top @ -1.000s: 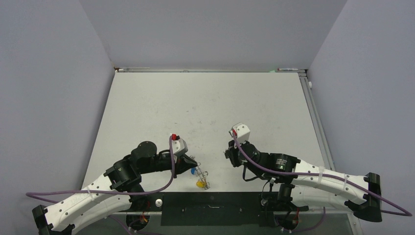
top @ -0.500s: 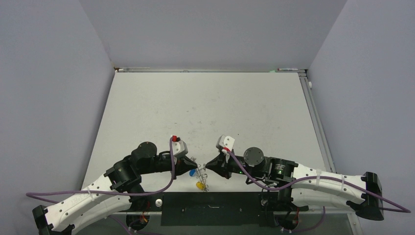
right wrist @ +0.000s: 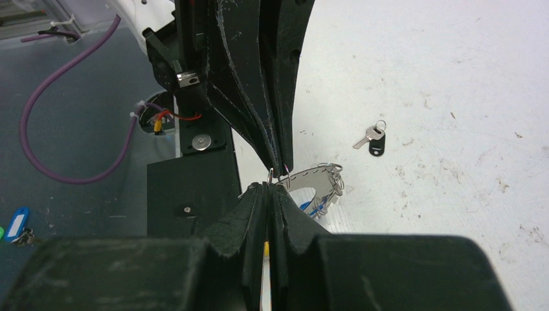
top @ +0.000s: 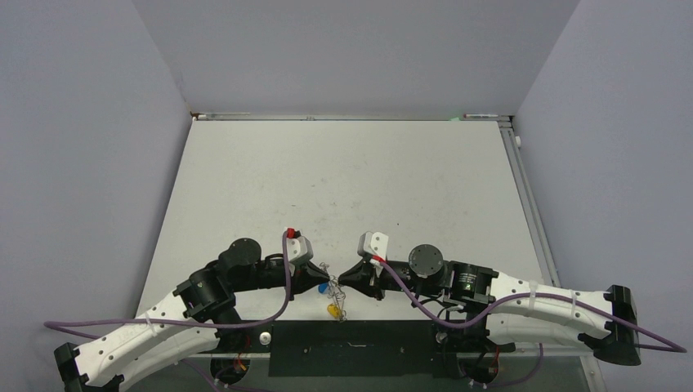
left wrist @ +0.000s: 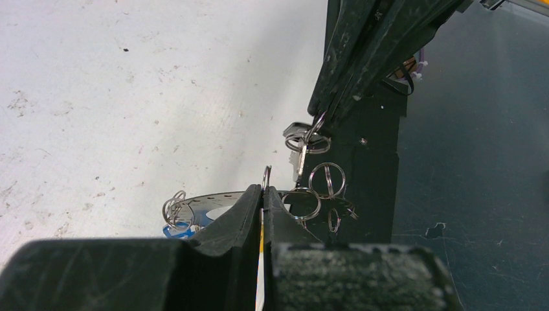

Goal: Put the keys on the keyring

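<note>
The keyring [left wrist: 210,201], a flat silver disc rimmed with wire loops, hangs just above the table's near edge between both grippers. My left gripper [left wrist: 263,189] is shut on one of its wire loops. A blue tag [top: 324,287] and a yellow tag [top: 333,309] dangle from it. My right gripper [right wrist: 268,185] is shut on the small ring of a silver key [left wrist: 296,131], tip to tip with the left gripper [top: 324,280]. A key with a black tag [right wrist: 372,140] lies loose on the table beyond the keyring [right wrist: 317,183].
The black base plate [top: 351,347] runs along the near edge right under the grippers. Purple cables [right wrist: 65,97] loop beside the arms. A blue tag [right wrist: 16,223] lies off the table on the dark floor. White tabletop [top: 343,180] stretches to the far wall.
My right gripper has swung left and down from mid-table until its tip meets the left gripper at the keyring. The left arm has barely moved.
</note>
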